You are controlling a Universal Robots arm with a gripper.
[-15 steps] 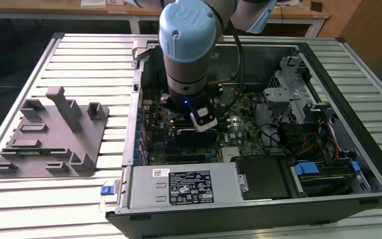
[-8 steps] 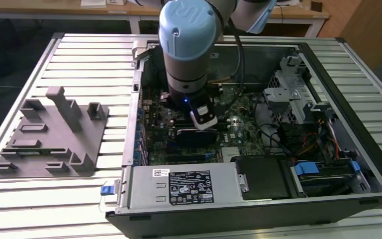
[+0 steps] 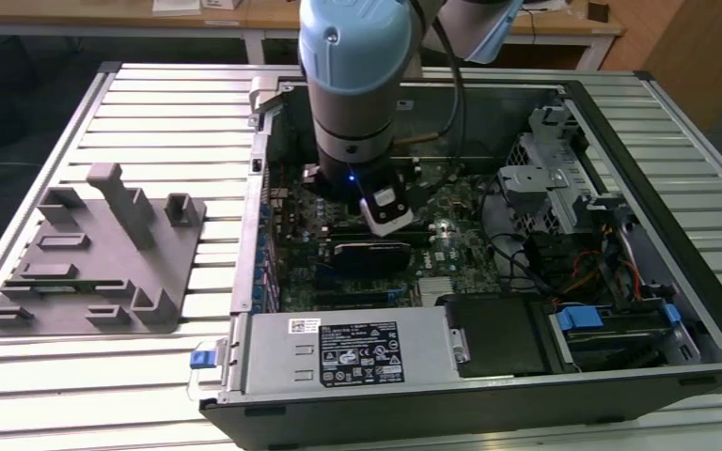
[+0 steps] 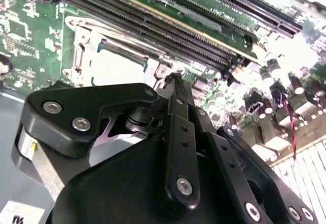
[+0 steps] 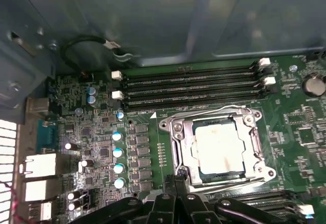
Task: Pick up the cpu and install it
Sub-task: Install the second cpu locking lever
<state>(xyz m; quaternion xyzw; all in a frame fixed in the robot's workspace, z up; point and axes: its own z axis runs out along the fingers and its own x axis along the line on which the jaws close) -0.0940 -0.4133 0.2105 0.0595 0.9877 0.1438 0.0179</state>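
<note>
My claw (image 5: 175,179) is clenched on nothing, poised just beside the socket; the cpu (image 5: 219,150) lies seated in the socket.

In the first wrist view I see the fingertips pressed together at the edge of the metal socket frame (image 5: 175,132), the silver-topped cpu inside it, memory slots (image 5: 188,84) beyond. In the exterior view my arm (image 3: 354,85) reaches down into the open computer case (image 3: 612,122) on the slatted table (image 3: 148,103), a grey fixture (image 3: 98,254) well apart.
</note>
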